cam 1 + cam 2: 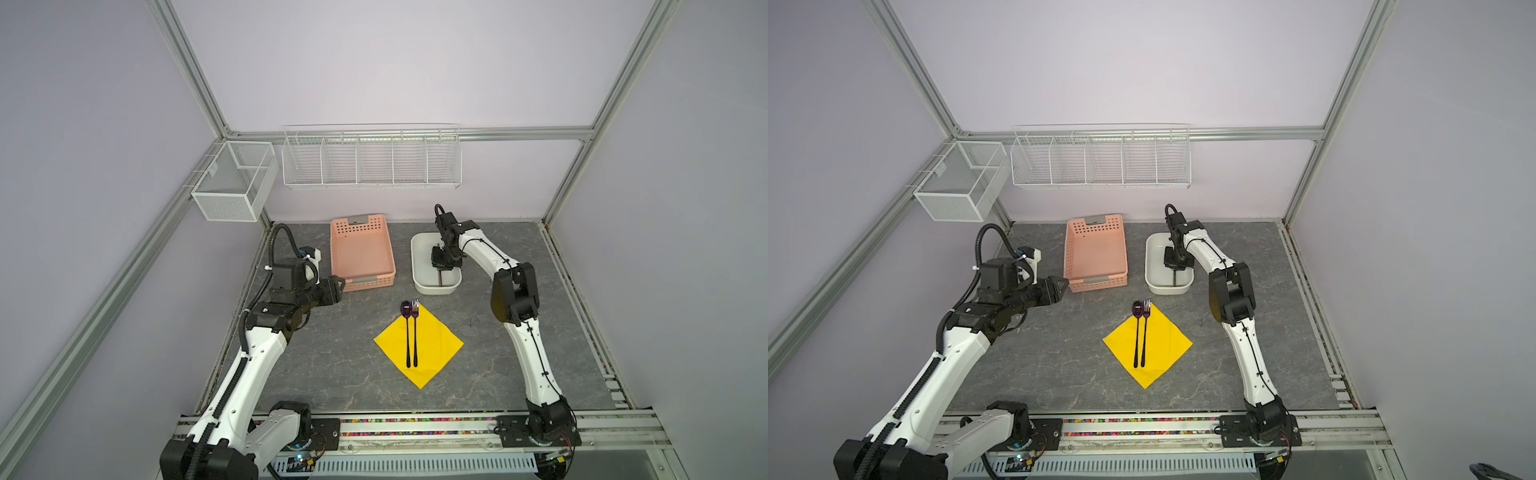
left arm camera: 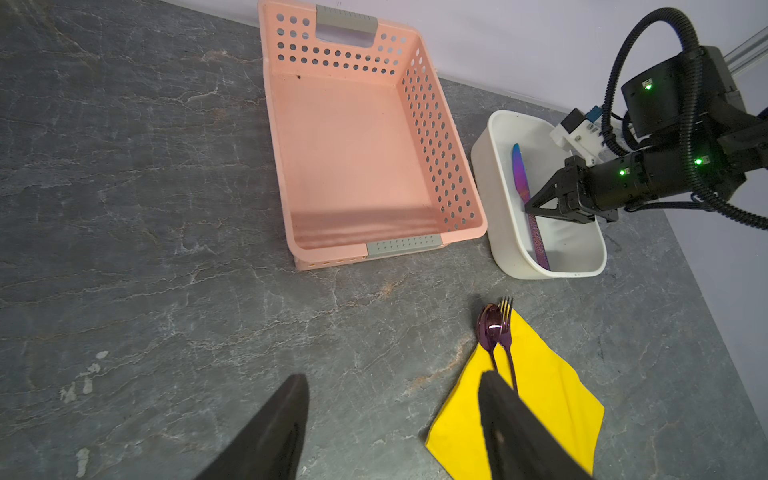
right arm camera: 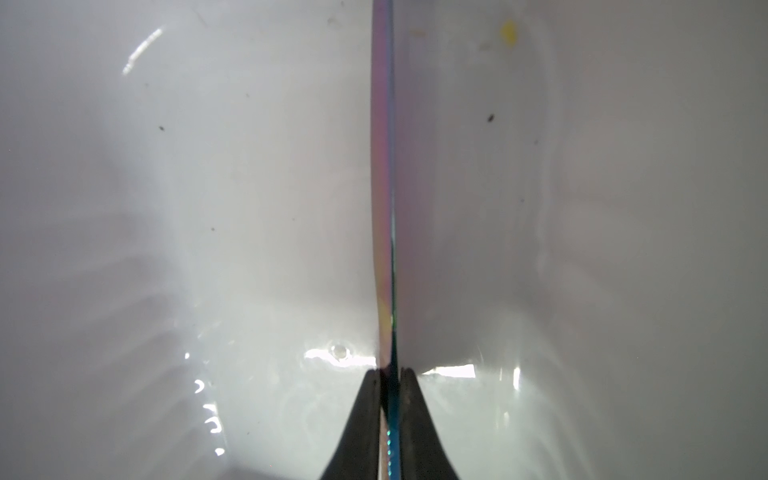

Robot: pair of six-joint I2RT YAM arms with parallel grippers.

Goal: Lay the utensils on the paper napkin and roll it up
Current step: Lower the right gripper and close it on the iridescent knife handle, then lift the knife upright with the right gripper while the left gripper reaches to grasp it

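Note:
The yellow paper napkin [image 1: 432, 349] [image 1: 1160, 349] [image 2: 548, 399] lies as a diamond on the grey table. A spoon [image 1: 406, 309] [image 2: 489, 324] and a fork [image 1: 415, 309] [image 2: 505, 328] lie side by side on it, their heads past its far corner. The third utensil, an iridescent knife [image 2: 520, 170] [image 3: 383, 166], is in the white tub [image 1: 419, 286] [image 2: 498, 232]. My right gripper [image 3: 390, 372] [image 1: 441, 268] [image 2: 531, 206] reaches down into the tub and is shut on the knife's edge. My left gripper [image 2: 392, 380] [image 1: 340, 286] hangs open over bare table, left of the napkin.
A pink perforated basket [image 1: 370, 284] [image 2: 279, 166] stands empty beside the tub at the back. A wire rack [image 1: 372, 160] and a mesh box [image 1: 235, 183] hang on the walls above the table. A rail [image 1: 415, 428] runs along the front edge.

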